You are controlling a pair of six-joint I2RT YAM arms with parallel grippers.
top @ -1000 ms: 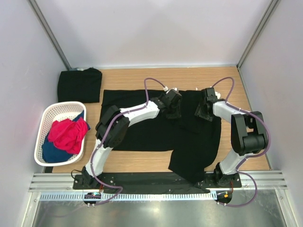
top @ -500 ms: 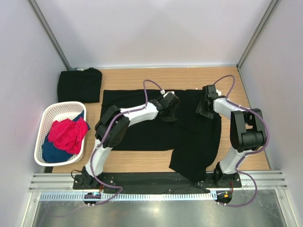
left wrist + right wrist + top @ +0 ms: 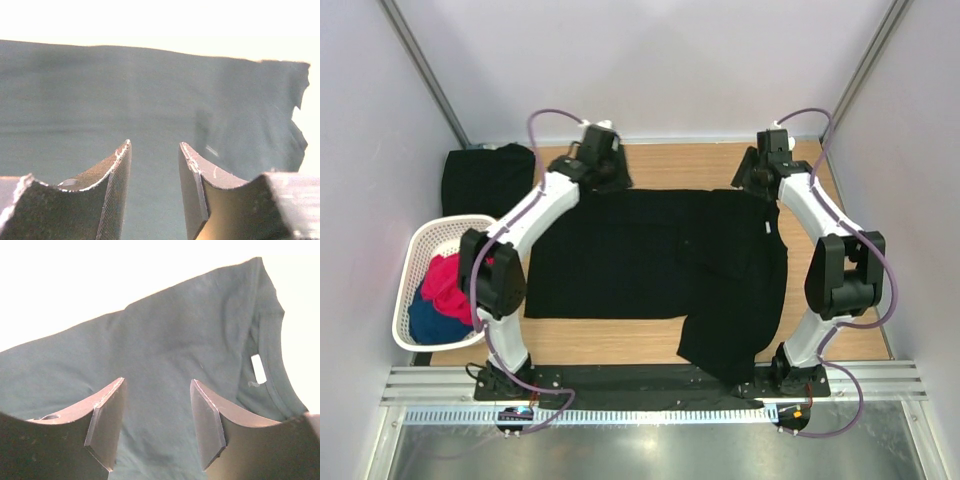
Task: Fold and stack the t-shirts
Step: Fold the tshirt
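Observation:
A black t-shirt (image 3: 640, 255) lies spread across the middle of the table, its right part lapped over itself and reaching the front edge. A second black t-shirt (image 3: 488, 180) lies folded at the back left. My left gripper (image 3: 604, 172) is open and empty above the spread shirt's far left edge; in the left wrist view (image 3: 155, 150) dark cloth (image 3: 150, 95) lies below the parted jaws. My right gripper (image 3: 757, 174) is open and empty above the far right edge; the right wrist view (image 3: 157, 385) shows the collar and white label (image 3: 258, 369).
A white mesh basket (image 3: 412, 262) with red-pink (image 3: 460, 280) and blue (image 3: 432, 320) garments stands at the left edge. Grey walls close the back and sides. Bare wood shows behind the shirt and at the front left.
Both arms have swung from the middle of the shirt out to its far edge, the left one far to the left. Both now hover open over the shirt's far edge.

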